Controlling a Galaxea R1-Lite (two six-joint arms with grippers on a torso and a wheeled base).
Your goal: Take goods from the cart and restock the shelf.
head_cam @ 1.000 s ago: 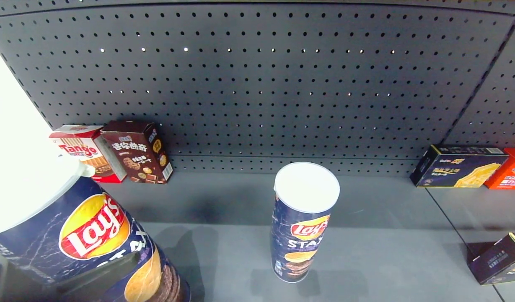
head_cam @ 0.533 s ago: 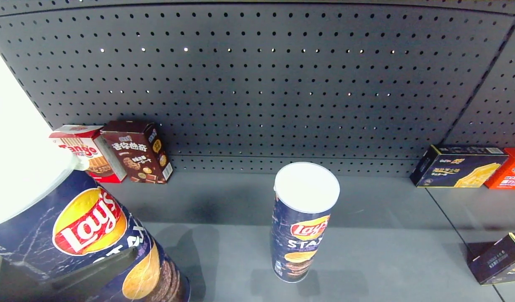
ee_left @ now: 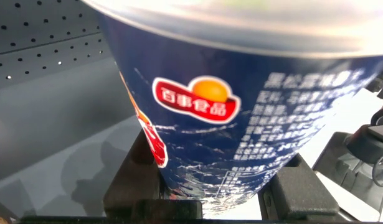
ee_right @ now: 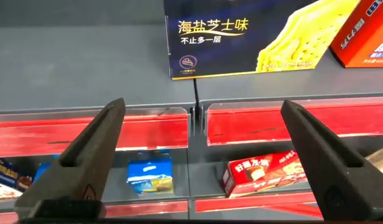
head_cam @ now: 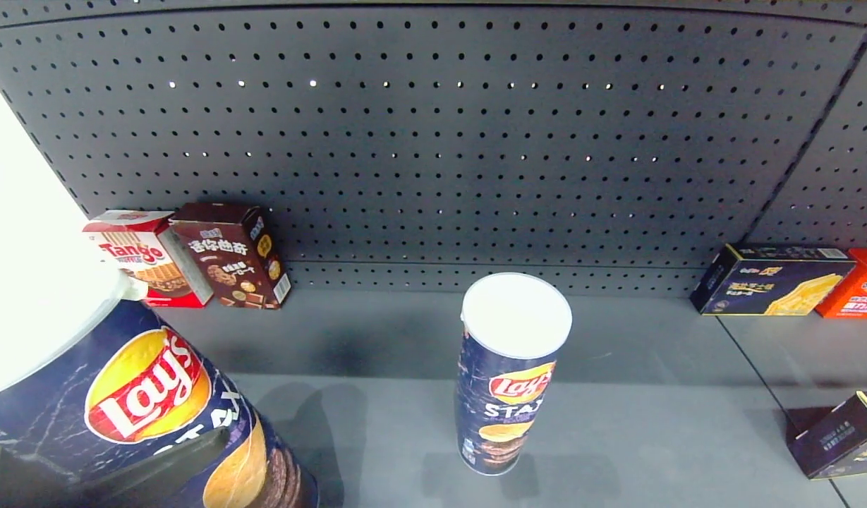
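A dark blue chip can (head_cam: 144, 395) with a white lid is tilted at the near left, above the grey shelf (head_cam: 377, 437). My left gripper (ee_left: 216, 193) is shut on it, one dark finger (head_cam: 158, 466) lying across its lower body. The can's wall (ee_left: 241, 106) sits between both fingers in the left wrist view. A second, matching can (head_cam: 507, 374) stands upright mid-shelf, apart from it. My right gripper (ee_right: 203, 155) is open and holds nothing. It faces the shelf's front edge below a dark blue cracker box (ee_right: 253, 37).
A red-and-white wafer box (head_cam: 144, 257) and a brown cookie box (head_cam: 232, 254) stand at the back left by the pegboard wall (head_cam: 433, 141). The dark blue cracker box (head_cam: 772, 279), an orange box (head_cam: 856, 289) and another dark box (head_cam: 839, 434) lie right. Red price rails (ee_right: 141, 134) front lower shelves.
The held can has stayed in about the same place with the left gripper. The standing can and the boxes have not moved.
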